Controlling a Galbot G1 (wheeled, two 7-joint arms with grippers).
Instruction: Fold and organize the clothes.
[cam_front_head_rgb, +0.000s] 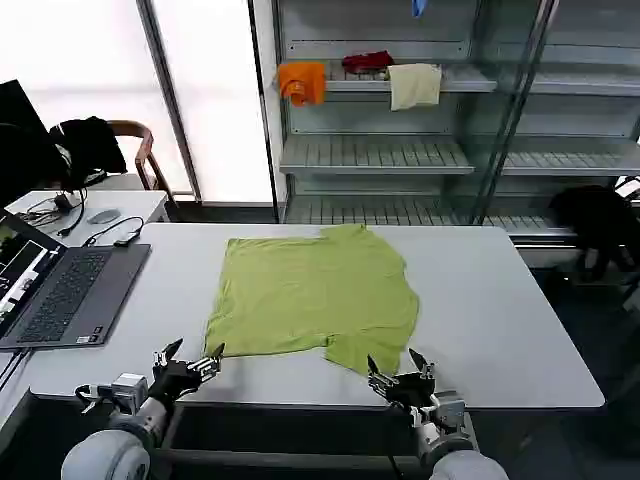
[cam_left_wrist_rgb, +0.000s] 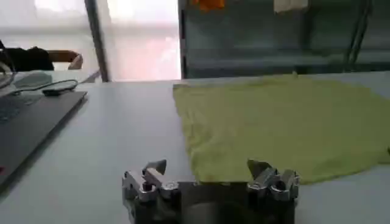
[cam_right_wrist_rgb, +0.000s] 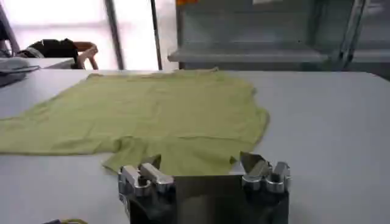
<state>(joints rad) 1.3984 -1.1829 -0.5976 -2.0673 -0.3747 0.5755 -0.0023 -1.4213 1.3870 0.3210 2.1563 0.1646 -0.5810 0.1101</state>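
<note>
Lime yellow-green T-shirt (cam_front_head_rgb: 315, 293) of thin, soft fabric, spread flat at the centre of the head view on a smooth pale grey table (cam_front_head_rgb: 500, 310); outline roughly square with faint wrinkles, one short sleeve hanging as a tab toward the lower edge, right of centre. Same shirt seen low across the tabletop in the left wrist view (cam_left_wrist_rgb: 286, 125) and the right wrist view (cam_right_wrist_rgb: 146, 119), lying limp with soft, uneven edges.

Left gripper (cam_front_head_rgb: 190, 363) at lower left of the head view, poised at the near table edge just beside the shirt's near left corner and apart from it; metal fingers spread wide, grasping nothing, as also seen in the left wrist view (cam_left_wrist_rgb: 210, 176).

Right gripper (cam_front_head_rgb: 400, 372) at lower right of centre, just short of the sleeve tab; dark pointed fingers likewise released and empty, confirmed in the right wrist view (cam_right_wrist_rgb: 204, 171).

Open grey laptop (cam_front_head_rgb: 60, 290) at the left edge of the table, flat and matte. Metal slatted shelving (cam_front_head_rgb: 375, 155) across the upper frame, carrying an orange cloth (cam_front_head_rgb: 302, 82), a red cloth (cam_front_head_rgb: 367, 61) and a cream cloth (cam_front_head_rgb: 414, 85) draped over one shelf.
</note>
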